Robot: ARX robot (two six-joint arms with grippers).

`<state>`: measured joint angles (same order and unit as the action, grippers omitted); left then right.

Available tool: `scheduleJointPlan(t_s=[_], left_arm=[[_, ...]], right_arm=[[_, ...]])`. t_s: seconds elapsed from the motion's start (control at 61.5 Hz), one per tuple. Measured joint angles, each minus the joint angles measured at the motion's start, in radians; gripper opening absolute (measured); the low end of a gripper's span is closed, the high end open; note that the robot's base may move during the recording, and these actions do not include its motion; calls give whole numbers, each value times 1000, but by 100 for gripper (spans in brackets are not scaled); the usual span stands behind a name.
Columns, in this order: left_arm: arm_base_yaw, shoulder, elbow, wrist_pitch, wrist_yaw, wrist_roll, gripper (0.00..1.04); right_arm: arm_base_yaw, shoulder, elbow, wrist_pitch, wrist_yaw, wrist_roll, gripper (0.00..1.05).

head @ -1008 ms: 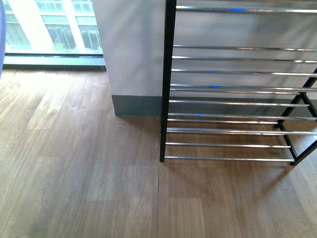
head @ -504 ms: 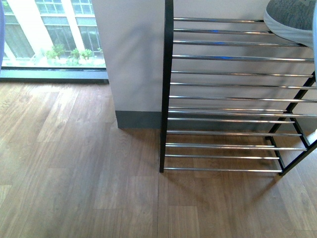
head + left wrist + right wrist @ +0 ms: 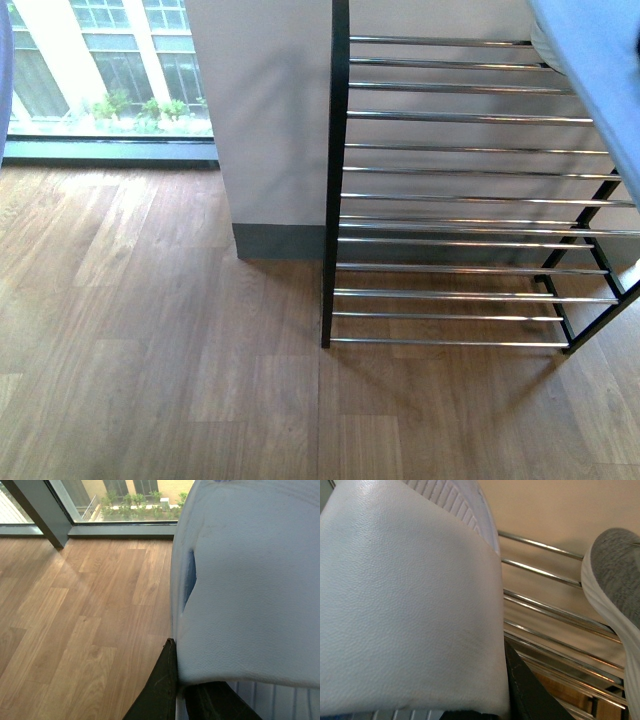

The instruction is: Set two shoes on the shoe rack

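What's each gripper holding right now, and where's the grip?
Left fingers clamp a pale blue slide slipper at its strap edge. Right fingers clamp another pale slide slipper, also at the strap edge.

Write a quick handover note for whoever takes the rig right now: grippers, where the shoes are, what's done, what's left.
Left gripper: shut on a pale blue slipper, held over the floor near the window.
Right gripper: shut on the other slipper, held up beside the rack; it shows at the front view's upper right edge.
A grey sneaker already sits on the rack's rods.
Done: both slippers picked up.
Left: set the right slipper on the rods, then bring the left one over and place it; neither is on the rack yet.
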<state>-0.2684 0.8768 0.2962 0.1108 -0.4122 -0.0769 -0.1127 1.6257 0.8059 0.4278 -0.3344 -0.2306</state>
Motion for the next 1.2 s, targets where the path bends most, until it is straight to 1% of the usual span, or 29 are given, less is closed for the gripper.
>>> scheduleJointPlan(t_s=[0.081, 0.146, 0.195, 0.374, 0.472, 0.569, 0.667, 0.78, 1.024, 1.203], left_arm=[[0, 0, 0, 0, 0, 0, 2], [0, 0, 0, 0, 0, 0, 2], [0, 0, 0, 0, 0, 0, 2], [0, 0, 0, 0, 0, 0, 2], [0, 0, 0, 0, 0, 0, 2], [0, 0, 0, 0, 0, 0, 2], [0, 0, 0, 0, 0, 0, 2], [0, 0, 0, 0, 0, 0, 2], [0, 0, 0, 0, 0, 0, 2], [0, 0, 0, 0, 0, 0, 2]], right_arm=[[10, 54, 87, -89, 42, -19, 2], [22, 118, 180, -157, 98, -35, 2], [27, 159, 230, -180, 139, -46, 2], [40, 317, 414, -203, 287, -56, 2], [40, 377, 489, -227, 333, -60, 2], [40, 464, 586, -232, 412, -113, 2], [42, 513, 637, -202, 475, -188, 2], [44, 553, 684, -193, 521, -260, 2], [44, 618, 747, -150, 579, -409, 2], [41, 630, 763, -144, 585, -440, 2]])
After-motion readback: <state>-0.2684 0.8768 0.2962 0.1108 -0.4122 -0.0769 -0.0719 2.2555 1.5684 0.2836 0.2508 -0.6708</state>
